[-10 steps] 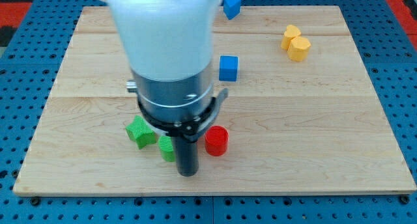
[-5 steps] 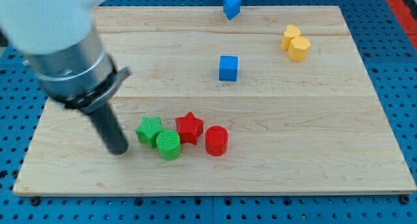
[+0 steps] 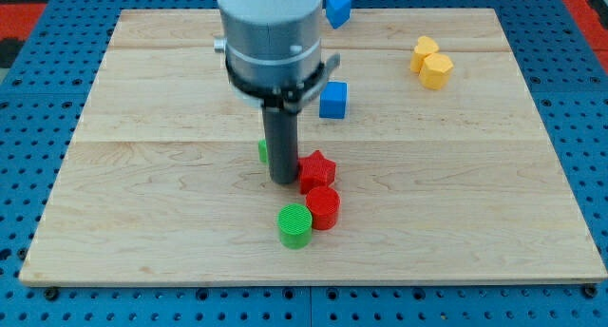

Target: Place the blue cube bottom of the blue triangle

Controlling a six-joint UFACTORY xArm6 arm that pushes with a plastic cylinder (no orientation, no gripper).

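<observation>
The blue cube (image 3: pixel 333 100) sits on the wooden board (image 3: pixel 456 175) a little above the middle. The blue triangle (image 3: pixel 337 9) lies at the board's top edge, almost straight above the cube, well apart from it. My tip (image 3: pixel 283 180) stands near the board's centre, below and left of the blue cube, touching the left side of the red star (image 3: pixel 317 169). A green block (image 3: pixel 263 151) is mostly hidden behind the rod.
A red cylinder (image 3: pixel 323 207) lies just below the red star, with a green cylinder (image 3: pixel 294 224) at its lower left. Two yellow blocks (image 3: pixel 430 62) sit together at the upper right.
My tip swung from the left of the green star to the centre. The red star shifted right and slightly up, the green cylinder right and down, and the red cylinder barely moved; the green star is now behind the rod.
</observation>
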